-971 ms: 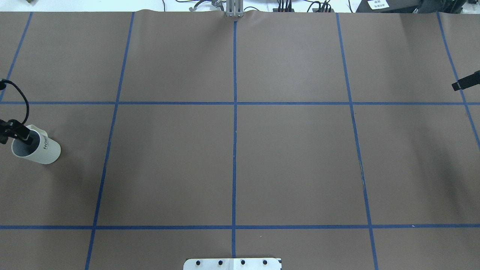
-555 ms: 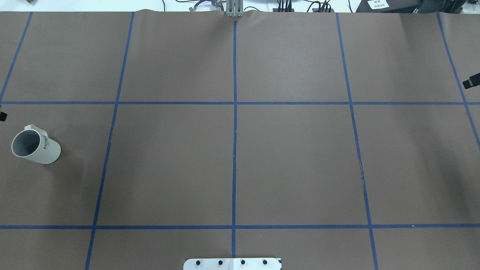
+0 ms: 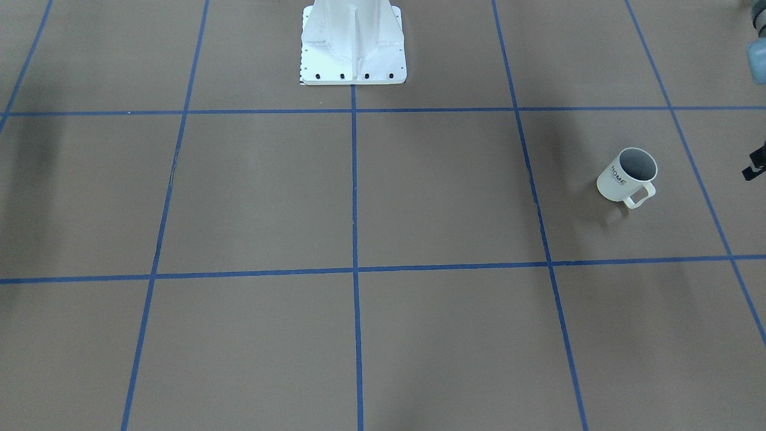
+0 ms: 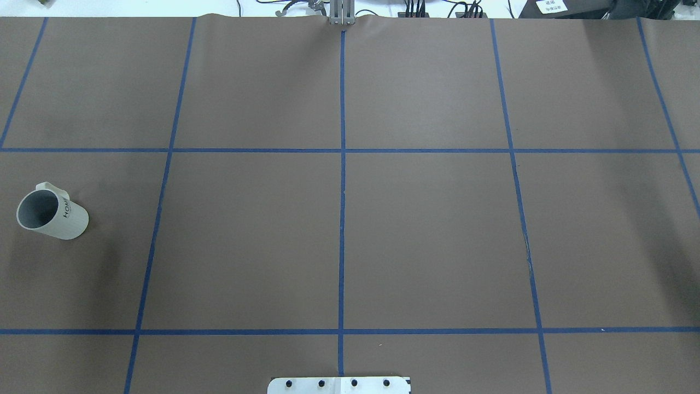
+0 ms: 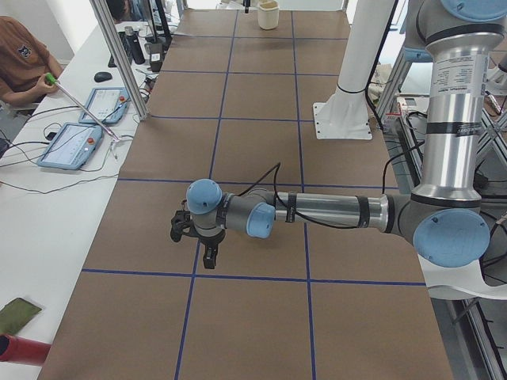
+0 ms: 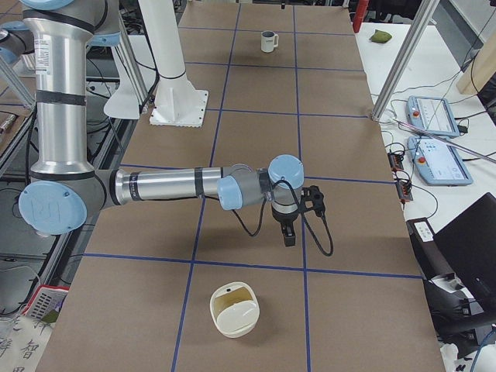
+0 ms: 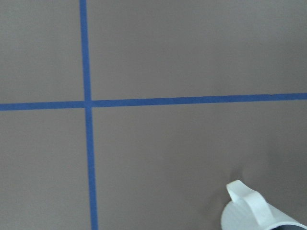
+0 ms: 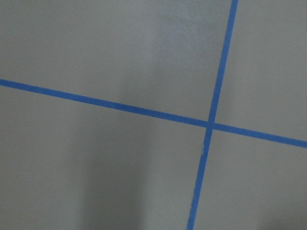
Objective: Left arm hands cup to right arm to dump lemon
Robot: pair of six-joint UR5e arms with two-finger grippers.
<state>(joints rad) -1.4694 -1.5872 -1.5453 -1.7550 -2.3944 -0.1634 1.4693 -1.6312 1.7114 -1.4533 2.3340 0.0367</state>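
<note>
The cup [image 4: 52, 213] stands upright at the table's left edge, cream-white with "HOME" on its side and a bare grey inside [image 3: 636, 164]. Far off in the right side view the cup [image 6: 268, 41] is small, and its handle [image 7: 249, 203] shows in the left wrist view. The left gripper [image 5: 192, 249] hangs high over the table; only a black sliver of it [image 3: 755, 164] shows right of the cup, apart from it. The right gripper [image 6: 302, 221] hovers over the table's right end. I cannot tell whether either is open or shut. The lemon is out of view.
The white robot base [image 3: 353, 42] stands at the table's middle rear edge. A cream round container [image 6: 234, 310] sits near the right arm. A person [image 5: 20, 59] sits at a side bench with tablets [image 5: 71, 145]. Blue tape lines [image 4: 342, 164] grid the brown table.
The left gripper, which had a finger inside the cup's rim, has drawn back off the overhead view's left edge. The right gripper's tip has left the right edge. The cup stayed put.
</note>
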